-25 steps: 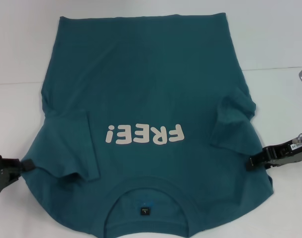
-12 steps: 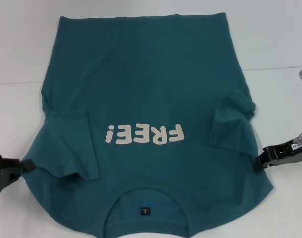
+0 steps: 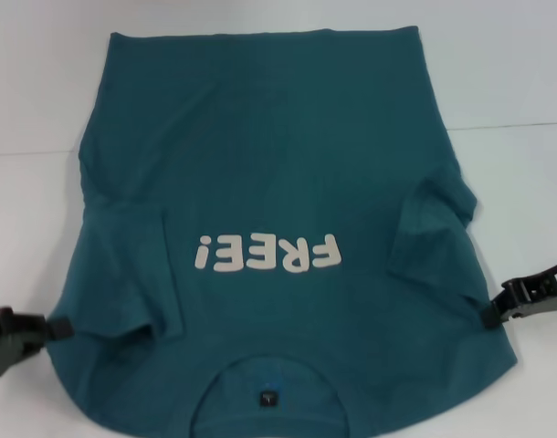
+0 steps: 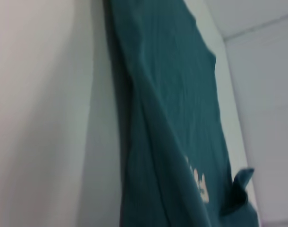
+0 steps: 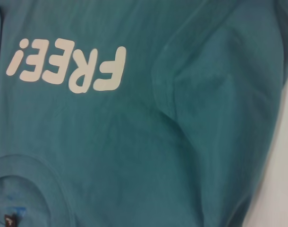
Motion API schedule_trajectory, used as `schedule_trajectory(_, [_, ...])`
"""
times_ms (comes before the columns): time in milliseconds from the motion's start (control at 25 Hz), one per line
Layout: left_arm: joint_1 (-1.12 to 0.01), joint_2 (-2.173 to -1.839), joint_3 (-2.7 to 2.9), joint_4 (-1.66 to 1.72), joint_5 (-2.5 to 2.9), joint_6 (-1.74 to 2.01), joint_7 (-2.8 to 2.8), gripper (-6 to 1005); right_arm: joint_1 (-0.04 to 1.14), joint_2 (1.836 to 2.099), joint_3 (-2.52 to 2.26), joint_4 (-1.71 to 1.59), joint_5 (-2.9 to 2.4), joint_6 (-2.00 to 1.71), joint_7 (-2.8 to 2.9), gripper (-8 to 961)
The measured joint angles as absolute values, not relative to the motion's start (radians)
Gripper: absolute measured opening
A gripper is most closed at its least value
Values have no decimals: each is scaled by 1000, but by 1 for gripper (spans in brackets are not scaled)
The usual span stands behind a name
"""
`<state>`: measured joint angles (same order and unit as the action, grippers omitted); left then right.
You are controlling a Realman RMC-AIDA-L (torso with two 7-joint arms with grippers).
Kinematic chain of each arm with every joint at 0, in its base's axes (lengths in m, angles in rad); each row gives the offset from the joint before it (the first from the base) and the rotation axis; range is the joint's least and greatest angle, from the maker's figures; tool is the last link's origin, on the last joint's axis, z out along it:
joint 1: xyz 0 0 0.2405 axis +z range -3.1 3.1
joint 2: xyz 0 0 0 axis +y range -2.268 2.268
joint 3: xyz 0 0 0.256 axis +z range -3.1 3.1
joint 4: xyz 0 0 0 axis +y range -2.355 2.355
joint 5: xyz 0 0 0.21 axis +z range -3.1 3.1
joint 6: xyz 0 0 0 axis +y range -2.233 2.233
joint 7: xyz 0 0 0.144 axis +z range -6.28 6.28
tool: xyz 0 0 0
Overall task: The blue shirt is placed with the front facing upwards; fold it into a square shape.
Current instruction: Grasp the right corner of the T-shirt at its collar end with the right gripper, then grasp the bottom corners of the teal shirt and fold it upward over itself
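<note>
The left gripper [image 3: 52, 327] and right gripper [image 3: 494, 313] are clamped on the blue shirt [image 3: 269, 182] at its shoulder edges. The fabric is judged soft and limp; edges offer best hold.

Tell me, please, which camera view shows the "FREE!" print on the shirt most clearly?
The right wrist view: the "FREE!" print is large and unobstructed on the blue shirt. The head view shows it whole but smaller; the left wrist view catches only an edge-on sliver.

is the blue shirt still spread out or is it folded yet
Mostly spread out. The blue shirt lies flat, print up, body unfolded; only both sleeves are tucked inward. The left gripper and right gripper sit at its shoulder edges.
</note>
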<state>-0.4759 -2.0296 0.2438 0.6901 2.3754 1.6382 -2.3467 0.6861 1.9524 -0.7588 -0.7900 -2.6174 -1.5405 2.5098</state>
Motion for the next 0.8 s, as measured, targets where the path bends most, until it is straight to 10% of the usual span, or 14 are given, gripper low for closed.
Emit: schedule_trajectory(800, [-380,-2051,303,872,2505,1888,-2352,66,572,1943,-756,-911,-2628,-1769,2494,26])
